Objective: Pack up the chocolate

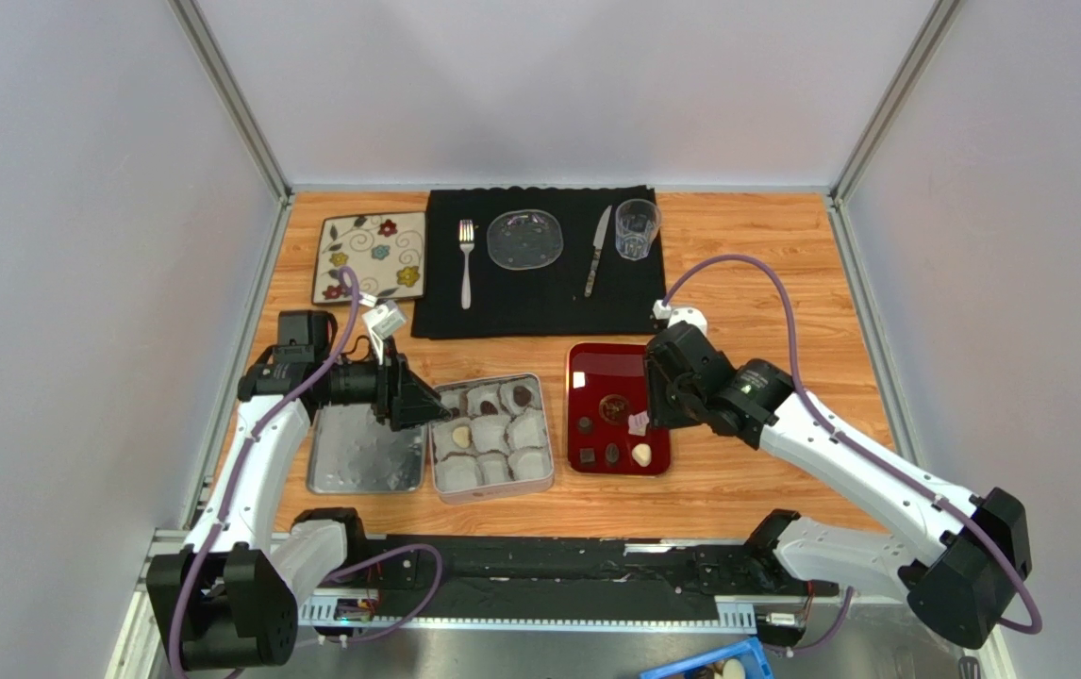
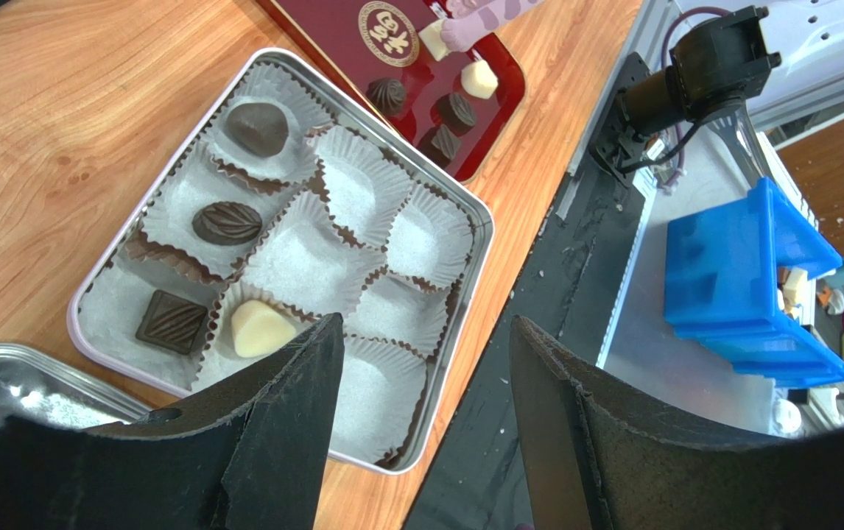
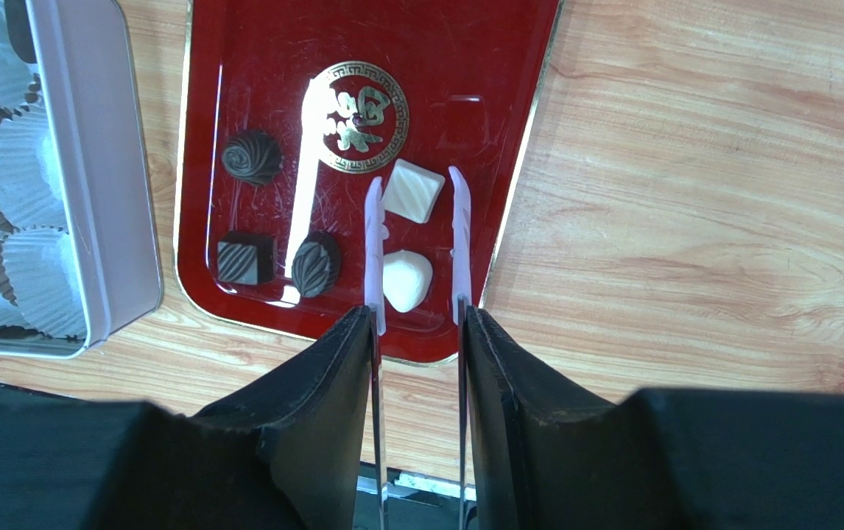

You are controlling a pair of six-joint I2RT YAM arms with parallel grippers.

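Pick step: right claw (image 3: 415,182) spread astride white chocolates (image 3: 407,279) on red tray (image 3: 272,66), contact unclear; next, pinch one; left claw (image 2: 426,322) spread, empty.

no words or numbers can be read. the red tray (image 3: 471,66) bears a gold round emblem (image 3: 358,116) with a stylised character, too ornate to make out.
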